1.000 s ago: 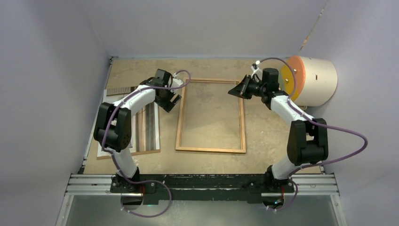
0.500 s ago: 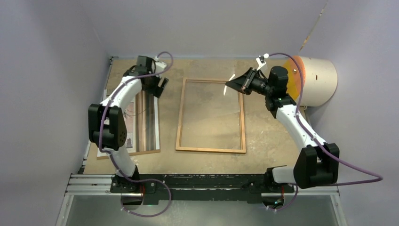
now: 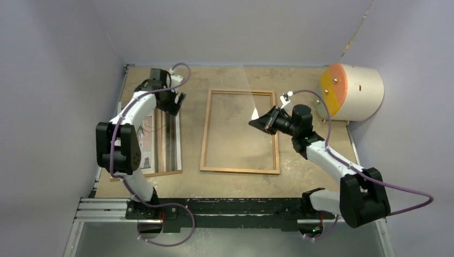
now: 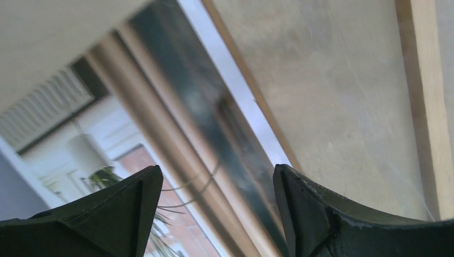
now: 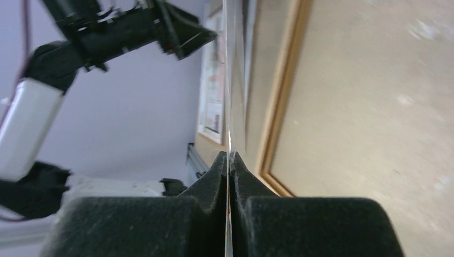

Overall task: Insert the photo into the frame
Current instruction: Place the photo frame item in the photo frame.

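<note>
Currently the photo is not in the frame. It lies flat on a brown backing board at the left side of the table, just beside the frame's left rail and apart from it. The frame lies flat in the middle, and bare tabletop shows through its opening.

The right gripper is pinched tight on a thin, clear plastic film. Its wrist camera sees the film edge-on as a thin bright line running away from the closed fingertips. The film looks to be tilted up over the right half of the frame, though from above it shows only as a faint sheen, so I cannot tell whether its far edge touches the wood.

The left gripper hangs with its jaws wide apart over the far end of the photo, holding nothing.

By my reading the step in hand is getting rid of the film, with the photo pick-up queued. The next move calls for letting go of the film. Then the left fingers need to come down at an edge of the print, since thin paper lying flat offers little to grip.
</note>
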